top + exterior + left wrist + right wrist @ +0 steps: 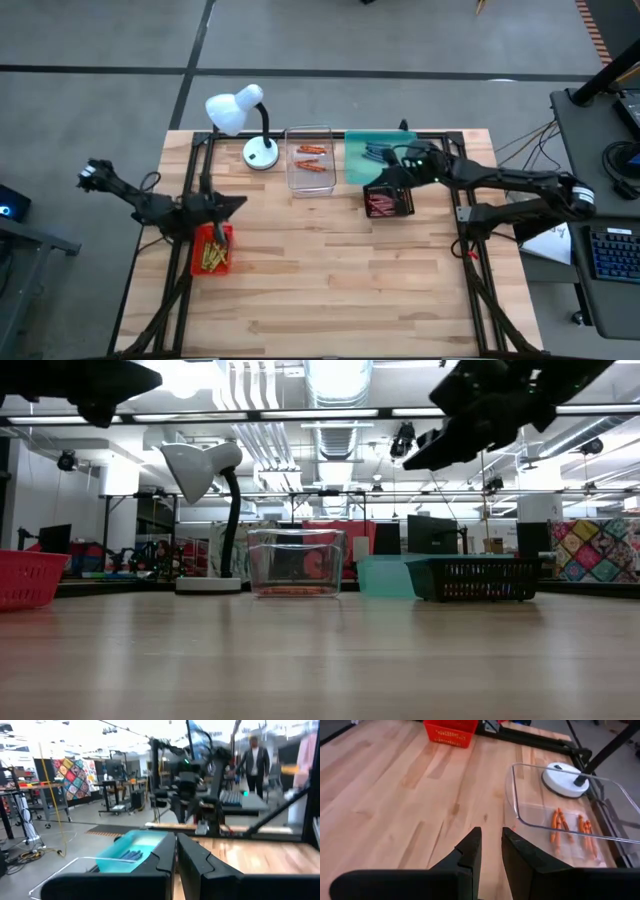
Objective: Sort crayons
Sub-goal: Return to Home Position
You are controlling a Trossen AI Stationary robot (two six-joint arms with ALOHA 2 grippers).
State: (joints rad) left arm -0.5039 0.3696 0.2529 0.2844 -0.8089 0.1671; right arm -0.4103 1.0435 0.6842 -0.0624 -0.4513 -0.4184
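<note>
My right claw [490,851] hangs narrowly open and empty above the black tray [389,200] with the red crayons [383,205]; they lie directly under it, long axis unclear to me

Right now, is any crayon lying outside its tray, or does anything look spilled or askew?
Nothing stands out. Yellow crayons lie in the red tray, orange crayons in the clear tray, blue crayons in the teal tray, red crayons in the black tray.
</note>
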